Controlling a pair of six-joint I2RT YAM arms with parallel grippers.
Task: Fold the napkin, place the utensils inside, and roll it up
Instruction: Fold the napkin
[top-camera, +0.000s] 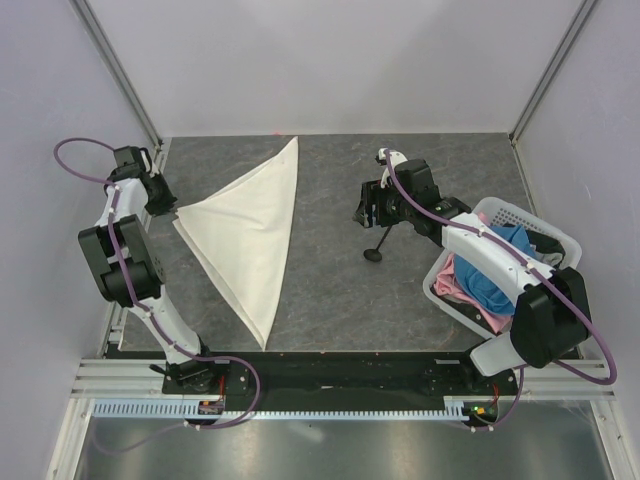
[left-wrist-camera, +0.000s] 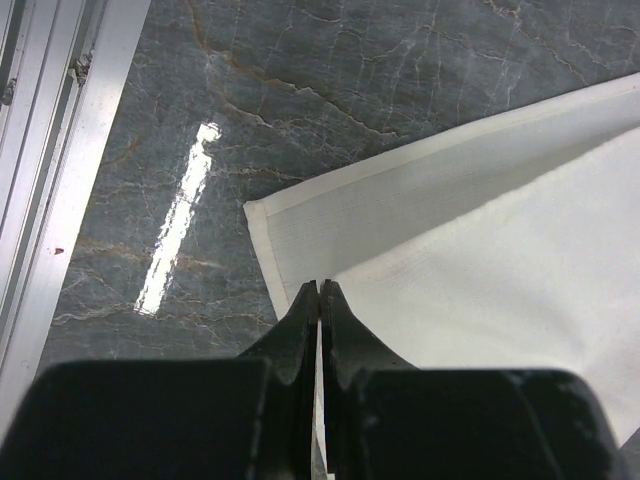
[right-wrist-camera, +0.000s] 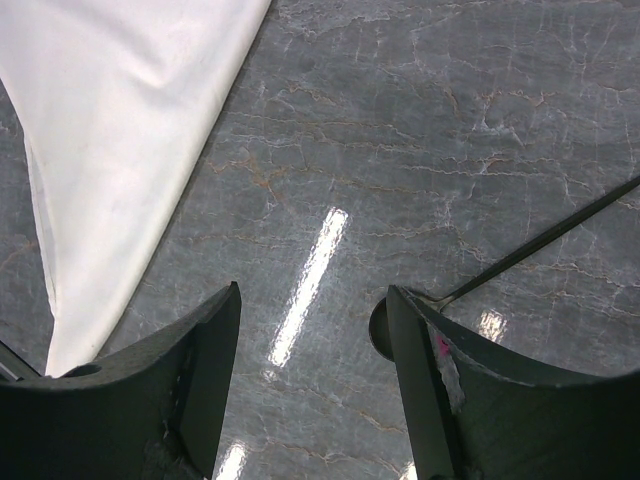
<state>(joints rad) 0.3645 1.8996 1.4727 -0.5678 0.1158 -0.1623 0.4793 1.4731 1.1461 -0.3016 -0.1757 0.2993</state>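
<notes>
Left wrist shows left hand (left-wrist-camera: 319, 286) clenched on napkin (left-wrist-camera: 480, 250) corner; right wrist shows right hand (right-wrist-camera: 313, 290) released, utensil (right-wrist-camera: 540, 241) beside.

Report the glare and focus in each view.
Top external: even, soft light, with no glare on the table. Left wrist: a bright glare streak on the table beside the napkin; the left gripper, close to the lens, is dark and soft. Right wrist: another streak ahead of the right gripper, whose dark fingers are blurred; the utensil handle is sharp.
</notes>
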